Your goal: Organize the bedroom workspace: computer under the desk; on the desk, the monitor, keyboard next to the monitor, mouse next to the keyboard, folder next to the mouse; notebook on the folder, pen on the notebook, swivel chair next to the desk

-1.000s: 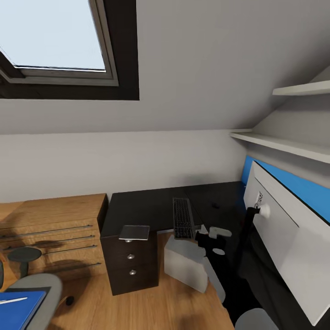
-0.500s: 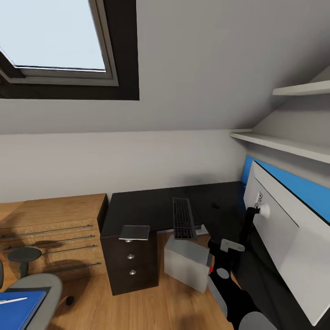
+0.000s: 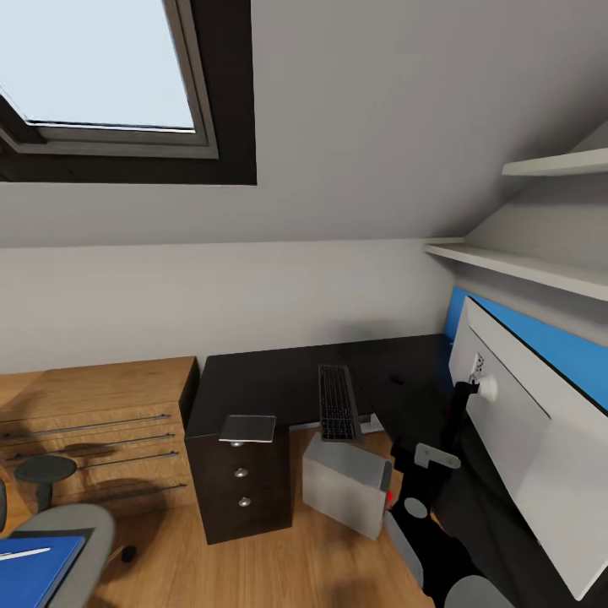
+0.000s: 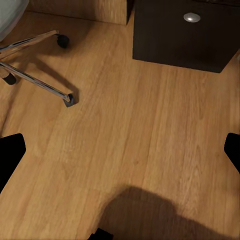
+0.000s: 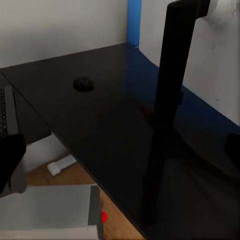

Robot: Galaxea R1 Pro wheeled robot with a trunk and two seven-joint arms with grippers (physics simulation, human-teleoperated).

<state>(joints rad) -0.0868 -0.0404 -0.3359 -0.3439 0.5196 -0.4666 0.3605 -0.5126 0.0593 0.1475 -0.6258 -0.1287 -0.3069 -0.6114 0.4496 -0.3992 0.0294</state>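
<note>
The black desk (image 3: 279,384) carries the dark keyboard (image 3: 337,402), a small black mouse (image 3: 397,379) and the white-backed monitor (image 3: 515,431) on its black stand (image 5: 167,100). On the floor under the desk's edge sits the grey computer (image 3: 346,483). At the lower left, the swivel chair (image 3: 72,519) holds the blue folder (image 3: 29,572) with a white pen (image 3: 24,554) lying on it. My right gripper (image 5: 120,150) is open, hovering near the desk's front edge by the monitor stand, the mouse (image 5: 83,84) beyond it. Above bare floor, my left gripper (image 4: 120,150) is open.
A dark three-drawer unit (image 3: 241,477) stands beside the desk with a flat grey slab (image 3: 247,428) on top. Left of it is a wooden dresser (image 3: 93,422). Wall shelves (image 3: 523,266) hang above the monitor. The chair's metal legs (image 4: 35,80) spread over the wooden floor (image 4: 130,125).
My right arm has dropped and pulled back from beside the keyboard's near end toward the lower right. The camera and the desk items have stayed put.
</note>
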